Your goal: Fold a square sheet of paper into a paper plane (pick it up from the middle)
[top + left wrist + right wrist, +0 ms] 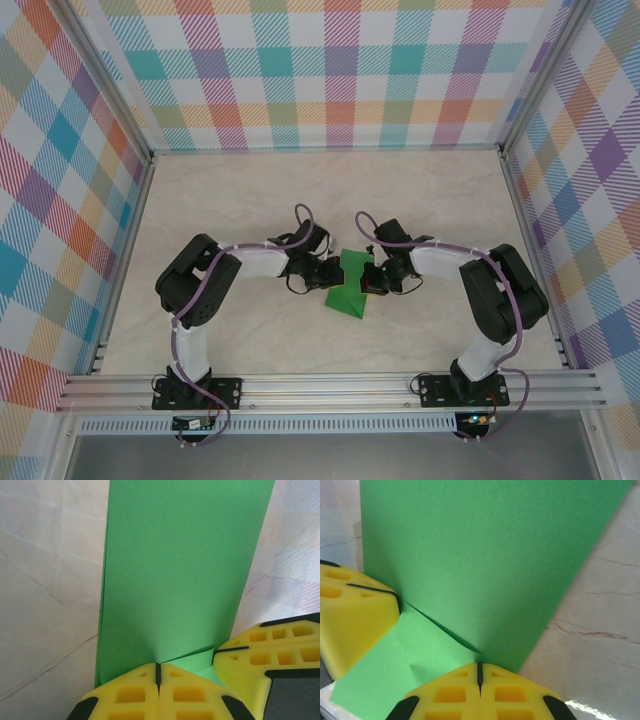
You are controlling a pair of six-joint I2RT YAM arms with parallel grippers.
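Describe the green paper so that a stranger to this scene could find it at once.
Look at the middle of the pale table, where the two arms meet. The paper sits between the left gripper and the right gripper, both shut on it. Its bright green sets it apart from the black-and-white arms.

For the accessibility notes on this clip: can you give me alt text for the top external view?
Two robot arms bend inward and meet at the middle of a pale marbled table, the left tool and right tool both shut on a bright green sheet of paper held between them. Pastel checked walls surround the table.
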